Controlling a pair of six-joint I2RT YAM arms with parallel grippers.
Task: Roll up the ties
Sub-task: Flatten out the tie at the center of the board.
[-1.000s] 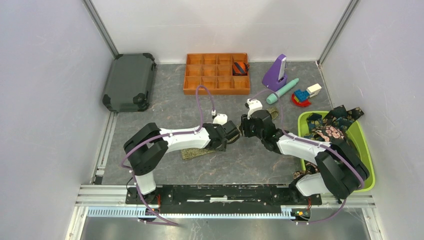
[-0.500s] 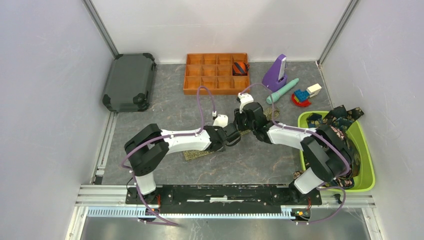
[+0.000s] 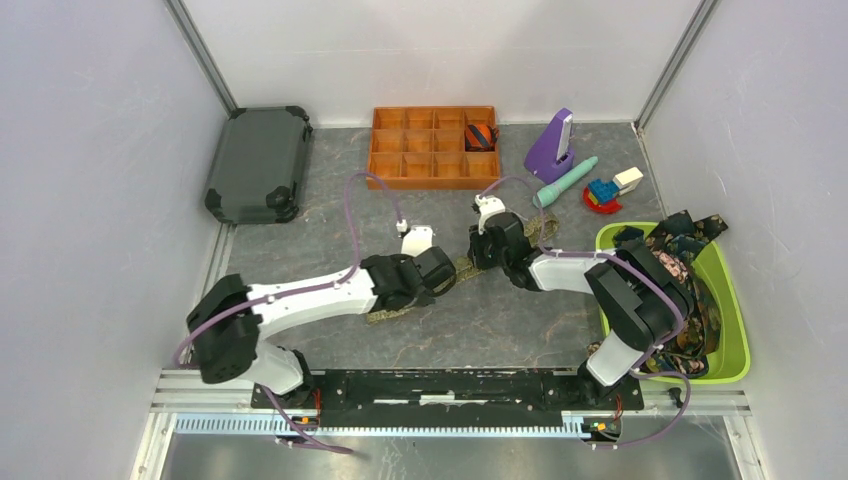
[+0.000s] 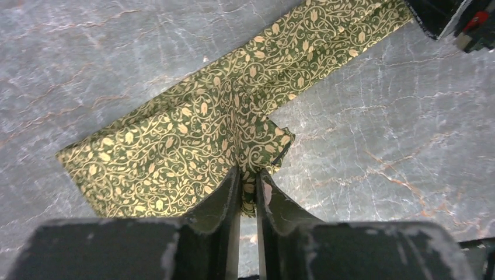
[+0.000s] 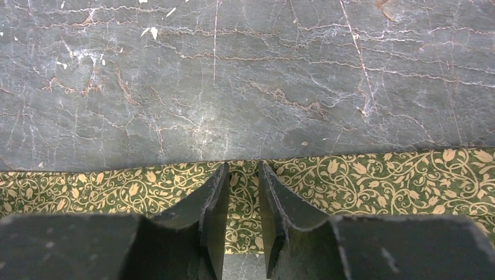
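Note:
An olive-green tie [image 4: 192, 134] with a fine gold vine print lies slantwise on the grey table, wide end toward the left arm. My left gripper [image 4: 249, 175] is shut on a small raised fold at the tie's edge, at mid-table in the top view [image 3: 445, 272]. My right gripper [image 5: 242, 169] stands just beyond it [image 3: 482, 252], fingers down over the narrower stretch of the tie [image 5: 379, 175]. Its jaws are a narrow gap apart, and the fabric lies flat under them. More ties [image 3: 665, 250] are heaped in the green bin. A rolled striped tie [image 3: 481, 135] sits in the orange tray.
The orange compartment tray [image 3: 433, 170] stands at the back centre and a dark case [image 3: 258, 163] at the back left. A purple object [image 3: 552, 142], a teal stick [image 3: 565, 181] and toy blocks [image 3: 607, 190] are at the back right. The green bin [image 3: 728, 300] fills the right side.
My left gripper closed onto a fold of the olive-green tie and rose a little. My right gripper moved left over the tie, its jaws narrowing.

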